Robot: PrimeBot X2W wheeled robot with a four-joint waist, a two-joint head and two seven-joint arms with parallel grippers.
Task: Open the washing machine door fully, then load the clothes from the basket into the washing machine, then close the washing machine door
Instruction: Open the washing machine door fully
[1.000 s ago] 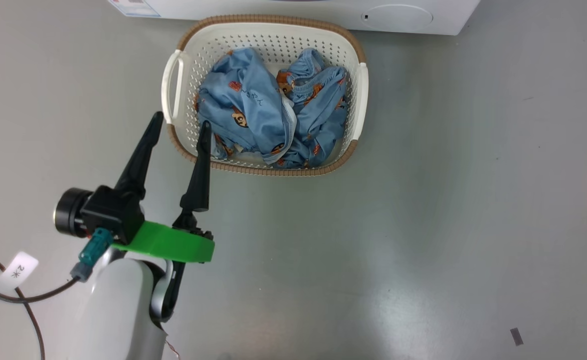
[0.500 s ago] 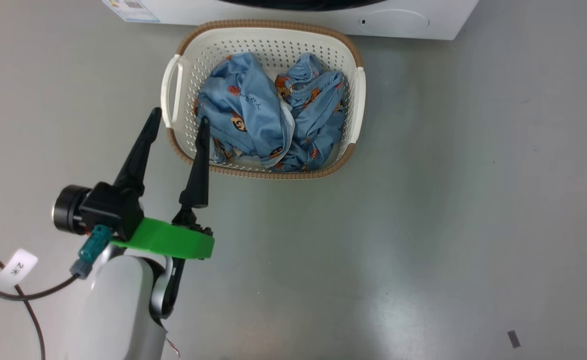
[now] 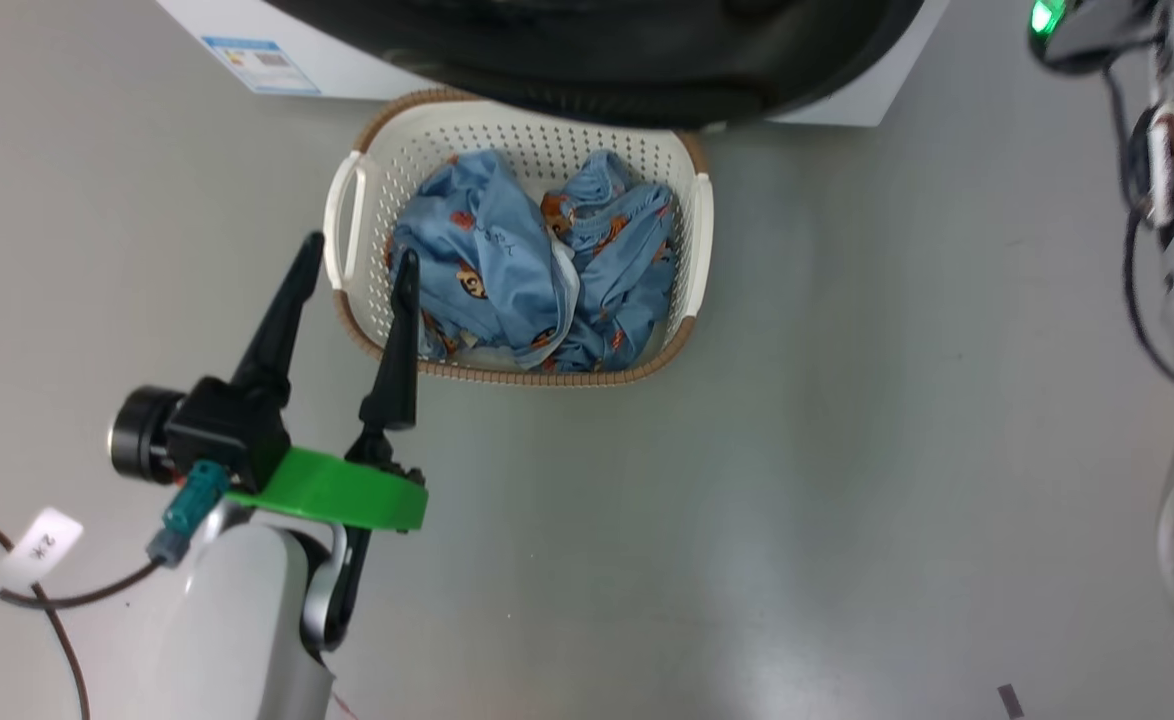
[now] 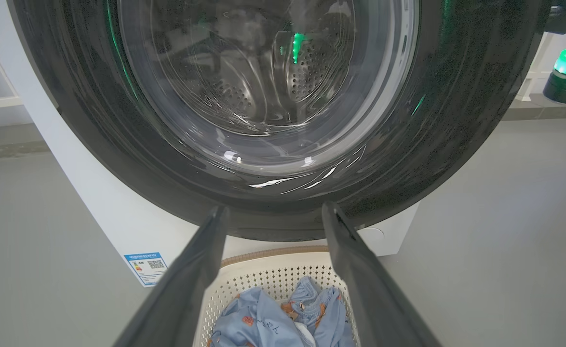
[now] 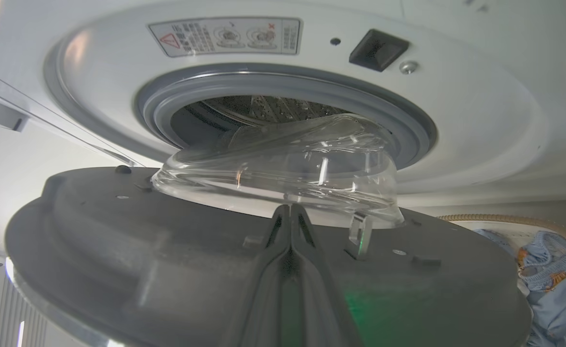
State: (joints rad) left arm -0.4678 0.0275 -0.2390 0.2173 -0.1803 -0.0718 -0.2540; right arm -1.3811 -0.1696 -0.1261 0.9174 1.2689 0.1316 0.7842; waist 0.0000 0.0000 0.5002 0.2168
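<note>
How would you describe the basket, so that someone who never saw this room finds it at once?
Find the big white washing machine with its round black door standing open. On the grey floor in front of it sits the basket. It is cream perforated plastic with a brown braided rim and white side handles, holding blue printed clothes.

The door (image 4: 268,96), a glossy black ring round a bulging glass bowl, stands part-open, its grey inner face turned to the washer (image 5: 480,111) (white, with grey gasket (image 5: 283,84) and steel drum (image 5: 273,108)). The cream, brown-rimmed basket (image 3: 522,375) sits just before the washer, its far rim under the door. Blue printed clothes (image 3: 507,270) lie crumpled inside it.
</note>
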